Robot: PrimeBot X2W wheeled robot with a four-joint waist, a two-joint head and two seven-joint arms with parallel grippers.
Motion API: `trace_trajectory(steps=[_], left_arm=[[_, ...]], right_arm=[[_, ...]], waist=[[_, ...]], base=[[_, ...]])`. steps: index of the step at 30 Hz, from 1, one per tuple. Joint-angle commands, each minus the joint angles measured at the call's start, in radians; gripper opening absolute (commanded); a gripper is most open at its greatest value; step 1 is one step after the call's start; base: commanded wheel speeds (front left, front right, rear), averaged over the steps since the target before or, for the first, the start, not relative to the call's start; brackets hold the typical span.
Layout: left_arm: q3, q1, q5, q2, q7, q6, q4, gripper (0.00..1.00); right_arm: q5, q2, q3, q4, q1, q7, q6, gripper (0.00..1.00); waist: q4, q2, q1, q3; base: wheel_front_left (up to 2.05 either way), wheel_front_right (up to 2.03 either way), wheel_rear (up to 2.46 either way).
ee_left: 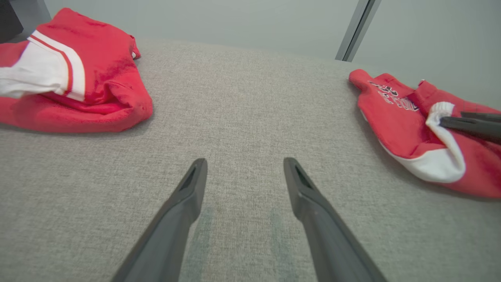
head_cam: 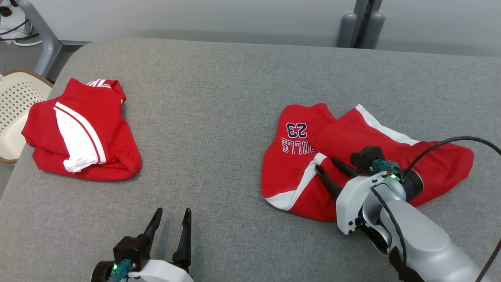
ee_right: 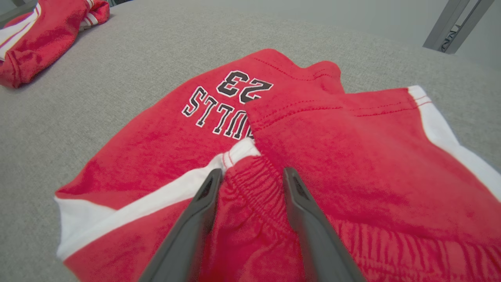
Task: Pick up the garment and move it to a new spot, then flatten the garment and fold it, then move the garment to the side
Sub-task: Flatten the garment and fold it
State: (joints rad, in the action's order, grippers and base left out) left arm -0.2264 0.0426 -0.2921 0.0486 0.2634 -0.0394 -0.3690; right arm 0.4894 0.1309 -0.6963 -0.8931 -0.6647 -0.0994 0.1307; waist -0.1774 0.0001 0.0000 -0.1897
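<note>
The garment (head_cam: pixel 291 164), a pair of red shorts with white side stripes and "BULLS 23" print, lies crumpled at the right of the grey table; it also appears in the left wrist view (ee_left: pixel 391 113) and the right wrist view (ee_right: pixel 156 156). My right gripper (head_cam: pixel 324 163) (ee_right: pixel 252 172) presses down on it near the elastic waistband, jaws apart with a bunch of red fabric between them. Its fingers (ee_left: pixel 469 126) reach in beside the white stripe. My left gripper (head_cam: pixel 173 213) (ee_left: pixel 244 162) hovers open over bare table near the front edge, holding nothing.
A second red and white garment (head_cam: pixel 98 133) (ee_left: pixel 98 78) (ee_right: pixel 35 35) lies folded at the table's left. A pale perforated basket (head_cam: pixel 15 98) stands off the left edge. Grey cloth table (head_cam: pixel 219 117) spreads between the two garments. Metal posts (head_cam: pixel 362 23) rise behind.
</note>
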Motion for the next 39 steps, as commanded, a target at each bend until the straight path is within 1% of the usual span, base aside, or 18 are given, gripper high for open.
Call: trace_trajectory(steps=[1,3,9,13,17,21,24,27,29,32,37,39], left_arm=[[-0.003,0.018,-0.005,0.004,0.002,-0.005,0.004,1.0],[-0.007,0.024,-0.008,0.004,0.002,-0.006,0.005,1.0],[-0.013,0.029,-0.013,0.004,0.002,-0.007,0.005,1.0],[-0.005,0.021,-0.011,0.004,0.002,-0.004,-0.006,1.0],[0.004,0.014,0.004,0.003,0.002,0.002,-0.015,1.0],[0.013,0.002,0.014,0.004,0.002,0.003,-0.019,1.0],[0.023,-0.016,0.021,0.004,0.002,0.008,-0.027,1.0],[0.034,-0.026,0.025,0.003,0.002,0.008,-0.027,1.0],[0.039,-0.036,0.028,0.003,0.002,0.008,-0.028,1.0],[0.041,-0.039,0.031,0.003,0.002,0.011,-0.028,1.0],[0.037,-0.016,0.035,0.004,0.002,0.017,-0.026,1.0],[0.036,-0.008,0.038,0.004,0.002,0.021,-0.027,1.0]], right_arm=[[0.017,0.012,-0.017,-0.004,-0.014,0.007,0.0,0.0],[0.035,0.019,-0.038,0.0,-0.024,0.006,0.0,0.0],[0.057,0.028,-0.053,0.028,-0.072,-0.078,0.0,0.0],[0.042,0.001,-0.061,0.071,-0.146,-0.139,0.0,0.0],[0.009,-0.026,-0.051,0.158,-0.235,-0.165,0.0,0.0],[-0.022,-0.051,0.02,0.342,-0.276,-0.167,0.0,0.0],[-0.028,-0.059,0.107,0.469,-0.241,-0.167,0.0,0.0],[-0.023,-0.06,0.179,0.529,-0.171,-0.166,0.0,0.0],[-0.024,-0.04,0.215,0.53,-0.119,-0.167,0.0,0.0],[-0.04,-0.002,0.257,0.49,-0.025,-0.167,0.0,0.0],[-0.081,0.058,0.316,0.367,0.131,-0.167,0.0,0.0],[-0.09,0.068,0.352,0.313,0.181,-0.167,0.0,0.0]], waist=[[0.002,-0.0001,0.0,-0.003],[0.001,-0.0001,0.0,-0.007],[-0.005,-0.0001,0.0,-0.01],[-0.012,-0.0001,0.0,0.0],[-0.021,-0.0001,0.0,0.021],[-0.027,-0.0001,0.0,0.043],[-0.027,-0.0001,0.0,0.061],[-0.018,-0.0001,0.0,0.071],[-0.007,-0.0001,0.0,0.076],[0.011,-0.0001,0.0,0.075],[0.034,-0.0001,0.0,0.06],[0.041,-0.0001,0.0,0.053]], base=[[0.0,0.0,0.0],[0.0,0.0,0.0],[0.0,0.0,0.0],[0.0,0.0,0.0],[0.0,0.0,0.0],[0.0,0.0,0.0],[0.0,0.0,0.0],[0.0,0.0,0.0],[0.0,0.0,0.0],[0.0,0.0,0.0],[0.0,0.0,0.0],[0.0,0.0,0.0]])
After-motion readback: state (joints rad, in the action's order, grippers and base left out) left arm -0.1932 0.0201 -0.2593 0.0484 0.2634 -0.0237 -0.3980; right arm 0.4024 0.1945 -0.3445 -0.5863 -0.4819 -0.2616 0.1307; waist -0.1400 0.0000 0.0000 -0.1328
